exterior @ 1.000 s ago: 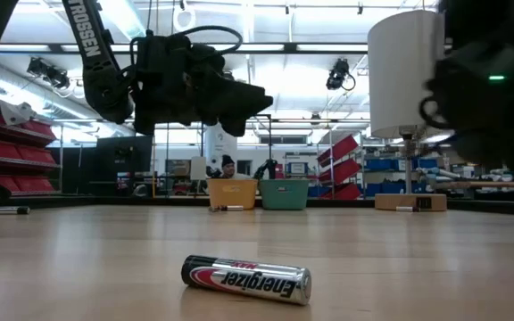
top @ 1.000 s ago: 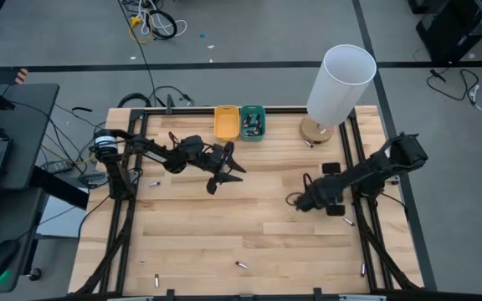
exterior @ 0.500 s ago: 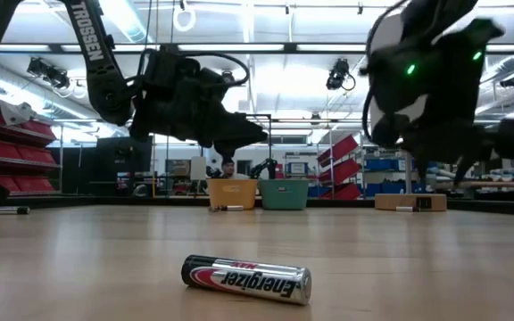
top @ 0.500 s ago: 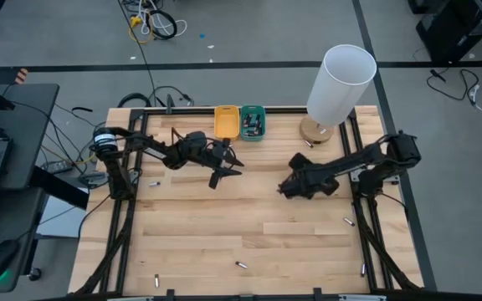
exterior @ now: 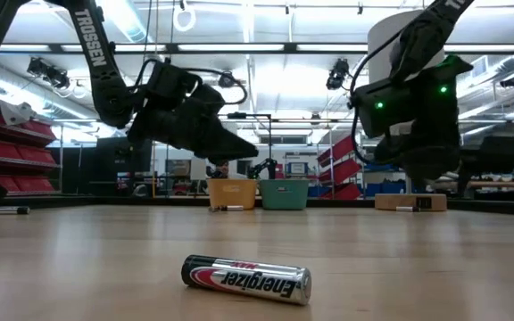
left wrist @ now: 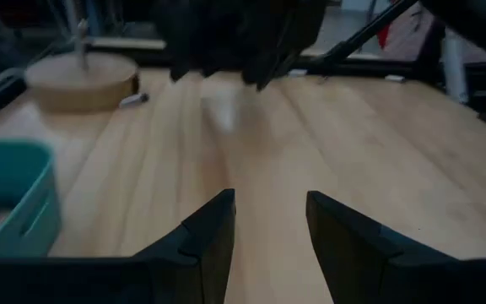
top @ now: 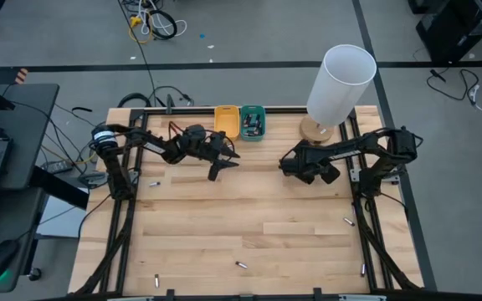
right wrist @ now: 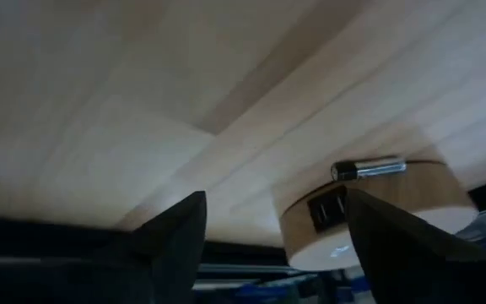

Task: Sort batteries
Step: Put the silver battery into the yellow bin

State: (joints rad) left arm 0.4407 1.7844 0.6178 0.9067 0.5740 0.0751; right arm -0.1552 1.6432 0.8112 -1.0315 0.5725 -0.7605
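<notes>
Several batteries [top: 242,265] lie scattered along the bench's [top: 249,217] near and side edges; more sit in the teal tray [top: 253,122] at the far edge, beside the yellow tray [top: 226,121]. One battery [exterior: 246,278] reads "Energizer" — the left arm [exterior: 92,45] reads "TROSSEN". Left tool [top: 216,169] hangs near the trays, fingers apart, empty. Right tool [top: 286,165] hovers beside the lamp base [top: 316,130] — fingers wide, empty.

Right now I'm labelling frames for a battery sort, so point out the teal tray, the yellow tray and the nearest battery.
teal tray [top: 252,134]: high view, near rim.
yellow tray [top: 226,122]: high view, bare floor inside.
battery [exterior: 246,279]: low view, middle of its printed label.
</notes>
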